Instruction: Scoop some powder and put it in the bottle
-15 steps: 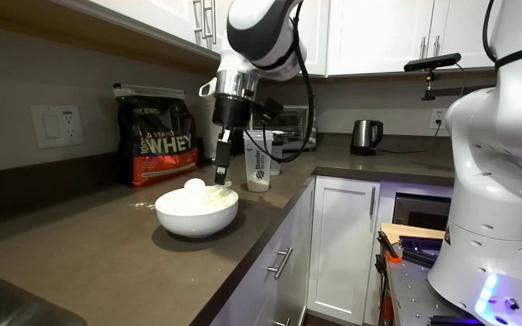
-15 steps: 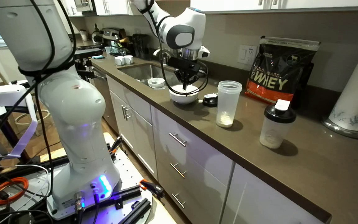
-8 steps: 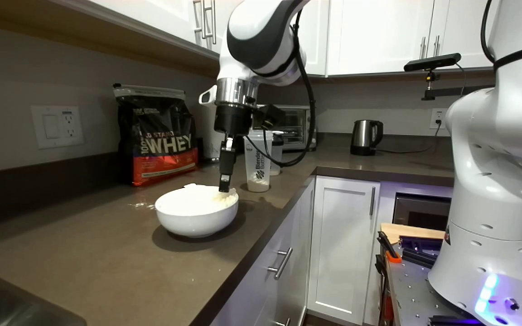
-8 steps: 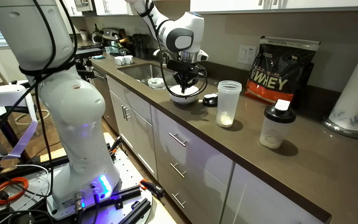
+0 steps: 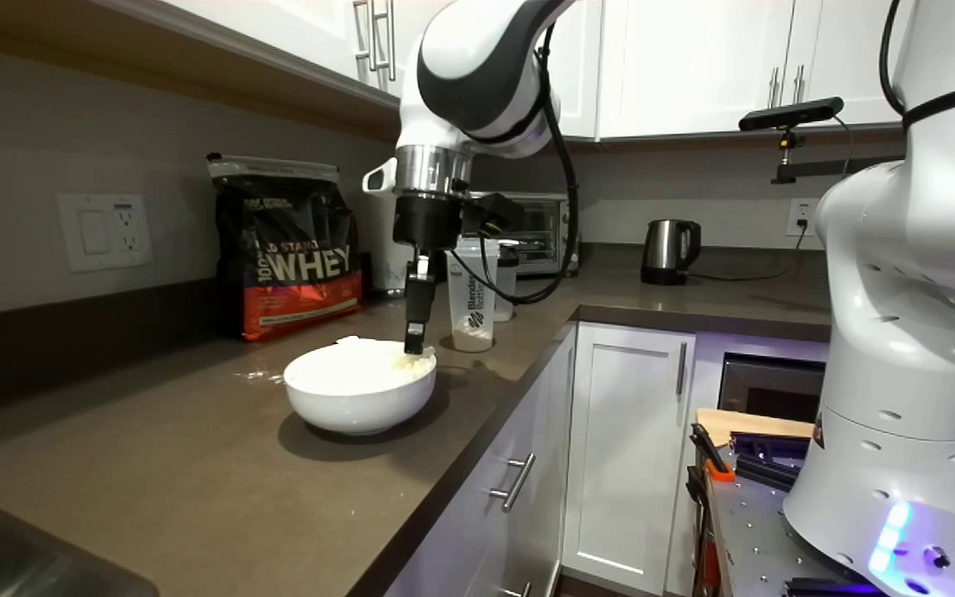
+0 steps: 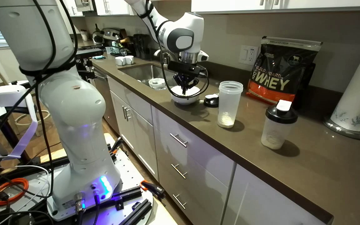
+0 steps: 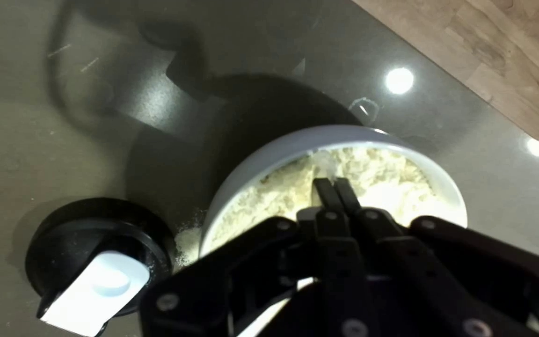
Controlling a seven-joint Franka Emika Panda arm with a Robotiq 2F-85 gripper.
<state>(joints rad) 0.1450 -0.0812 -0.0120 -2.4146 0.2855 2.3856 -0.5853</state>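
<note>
Pinching what looks like a translucent scoop handle (image 7: 326,164), jaws narrow, above pale powder (image 7: 377,164) in the bowl (image 5: 357,406), the gripper (image 7: 332,182) should lift slow and level, then cross along the counter's front edge (image 5: 496,419) to the lidless Blender Bottle shaker cup (image 6: 229,104).

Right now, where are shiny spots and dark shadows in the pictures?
Wrist view: round glare on the counter, part of the powder washed out white, a big shadow beside the bowl; in an exterior view, a small shadow by the bottle.
</note>
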